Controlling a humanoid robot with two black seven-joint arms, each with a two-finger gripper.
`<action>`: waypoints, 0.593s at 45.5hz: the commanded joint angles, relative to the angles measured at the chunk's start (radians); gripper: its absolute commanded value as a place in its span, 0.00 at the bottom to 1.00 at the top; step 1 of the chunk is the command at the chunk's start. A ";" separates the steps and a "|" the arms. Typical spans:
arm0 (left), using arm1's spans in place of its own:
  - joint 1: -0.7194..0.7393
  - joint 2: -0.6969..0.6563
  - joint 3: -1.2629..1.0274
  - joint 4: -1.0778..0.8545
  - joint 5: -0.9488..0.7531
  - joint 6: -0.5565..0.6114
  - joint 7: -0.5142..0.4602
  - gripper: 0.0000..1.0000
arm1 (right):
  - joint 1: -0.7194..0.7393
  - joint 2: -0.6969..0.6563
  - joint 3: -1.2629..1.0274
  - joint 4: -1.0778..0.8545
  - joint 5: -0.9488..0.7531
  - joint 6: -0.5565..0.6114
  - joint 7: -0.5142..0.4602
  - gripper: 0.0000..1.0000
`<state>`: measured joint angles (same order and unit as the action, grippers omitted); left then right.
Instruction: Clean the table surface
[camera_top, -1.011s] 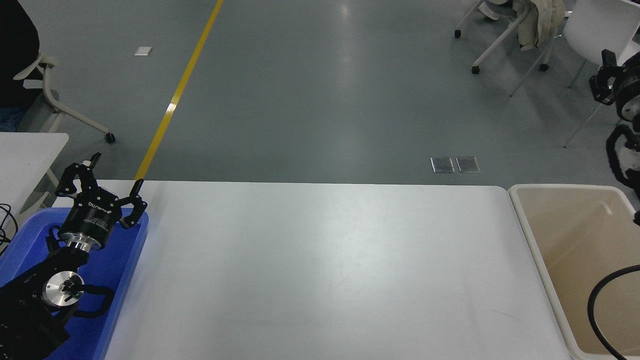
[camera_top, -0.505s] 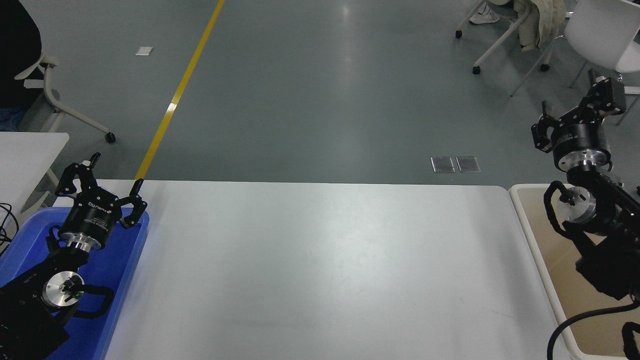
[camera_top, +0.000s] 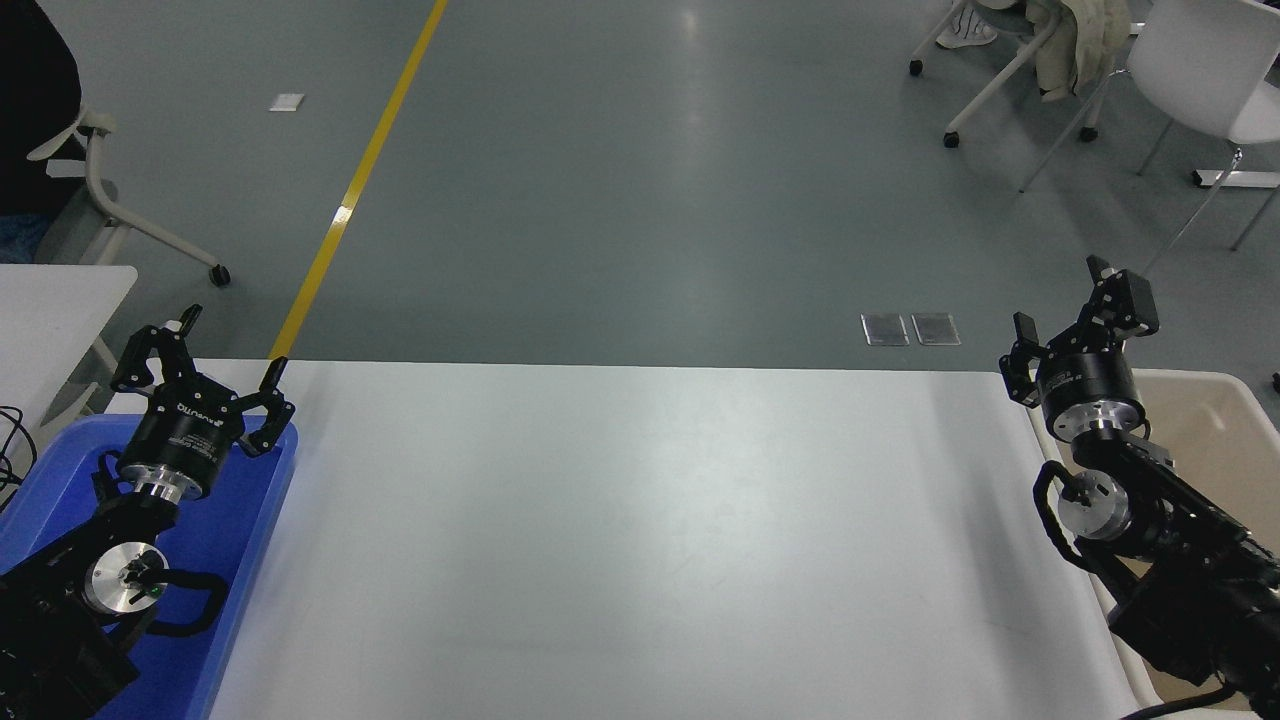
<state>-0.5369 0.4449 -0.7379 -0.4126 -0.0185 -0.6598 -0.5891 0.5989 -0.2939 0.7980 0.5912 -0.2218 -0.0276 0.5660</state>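
Here, the table surface (camera_top: 640, 540) between the open left gripper (camera_top: 228, 345) and open right gripper (camera_top: 1062, 297).

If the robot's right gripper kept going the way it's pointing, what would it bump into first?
Probably nothing nearby: the right gripper points up and away past the table surface over open grey floor, though depth is unclear.

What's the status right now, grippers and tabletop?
Left gripper open, parked above blue plastic bin. Right gripper open, empty, above beige bin at table's right end. Wide white tabletop bare, nothing in the way.
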 joint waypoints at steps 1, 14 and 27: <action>0.000 0.000 0.000 0.000 0.000 -0.001 0.000 1.00 | -0.016 0.016 -0.072 -0.041 0.002 0.003 -0.005 0.98; 0.000 0.000 0.000 0.000 0.000 0.000 0.000 1.00 | -0.016 0.061 -0.043 -0.056 0.015 0.000 -0.006 0.98; 0.000 0.000 0.000 0.000 0.000 0.000 0.000 1.00 | -0.010 0.062 -0.042 -0.053 0.015 0.000 0.002 0.98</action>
<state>-0.5369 0.4449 -0.7378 -0.4126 -0.0184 -0.6598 -0.5890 0.5850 -0.2403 0.7558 0.5402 -0.2089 -0.0281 0.5631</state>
